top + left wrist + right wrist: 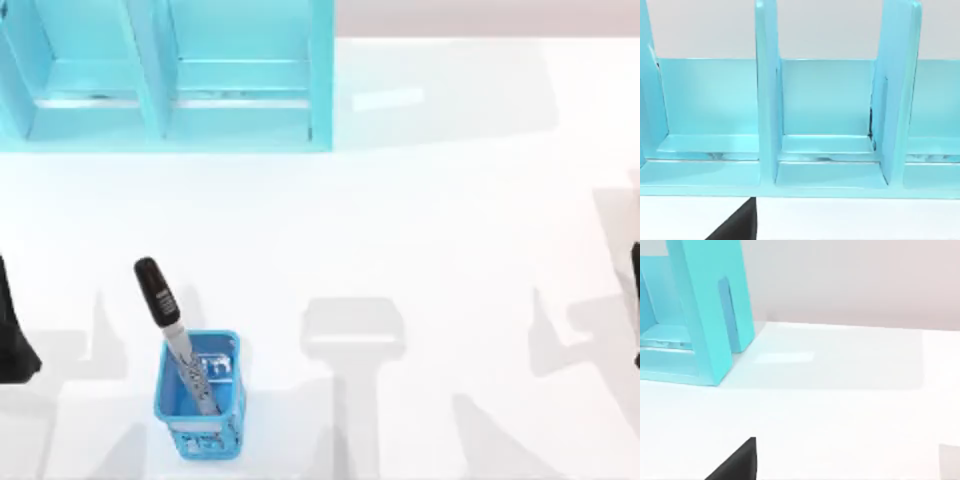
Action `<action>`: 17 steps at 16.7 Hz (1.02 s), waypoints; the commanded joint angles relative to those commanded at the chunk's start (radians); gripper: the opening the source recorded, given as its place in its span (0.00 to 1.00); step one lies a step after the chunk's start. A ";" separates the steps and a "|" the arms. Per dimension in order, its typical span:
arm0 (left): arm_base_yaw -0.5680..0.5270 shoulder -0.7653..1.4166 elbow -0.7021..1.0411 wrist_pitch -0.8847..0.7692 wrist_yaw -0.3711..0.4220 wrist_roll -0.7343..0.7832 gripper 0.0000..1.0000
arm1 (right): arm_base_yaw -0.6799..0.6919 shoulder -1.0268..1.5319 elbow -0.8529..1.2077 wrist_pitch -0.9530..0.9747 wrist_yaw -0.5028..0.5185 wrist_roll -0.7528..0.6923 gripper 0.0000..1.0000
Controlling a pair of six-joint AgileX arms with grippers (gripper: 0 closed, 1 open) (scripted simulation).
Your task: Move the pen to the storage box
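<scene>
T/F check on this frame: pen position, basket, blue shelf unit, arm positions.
1. The pen stands in the small blue basket, cap end up. True.
2. The pen lies flat on the table. False: it leans inside the basket.
3. The blue shelf unit sits at the table's far left. True.
4. The basket is inside a shelf compartment. False: it stands apart, near the front edge.
5. Both arms sit parked at the table's sides. True.

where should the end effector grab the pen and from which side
Likely on the black cap of the pen, the part that sticks up out of the small blue basket. The barrel below sits inside the basket walls, so coming down from above and closing across the slim cap looks safest. The pen leans toward the table's left, so match that tilt.
</scene>
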 joint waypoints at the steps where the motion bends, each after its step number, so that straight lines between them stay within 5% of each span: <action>1: 0.000 0.000 0.000 0.000 0.000 0.000 1.00 | 0.062 0.086 0.043 0.014 0.010 0.019 1.00; 10: 0.000 0.000 0.000 0.000 0.000 0.000 1.00 | 0.608 0.922 0.463 0.175 0.110 0.195 1.00; 17: 0.000 0.000 0.000 0.000 0.000 0.000 1.00 | 0.839 1.235 0.600 0.203 0.146 0.265 1.00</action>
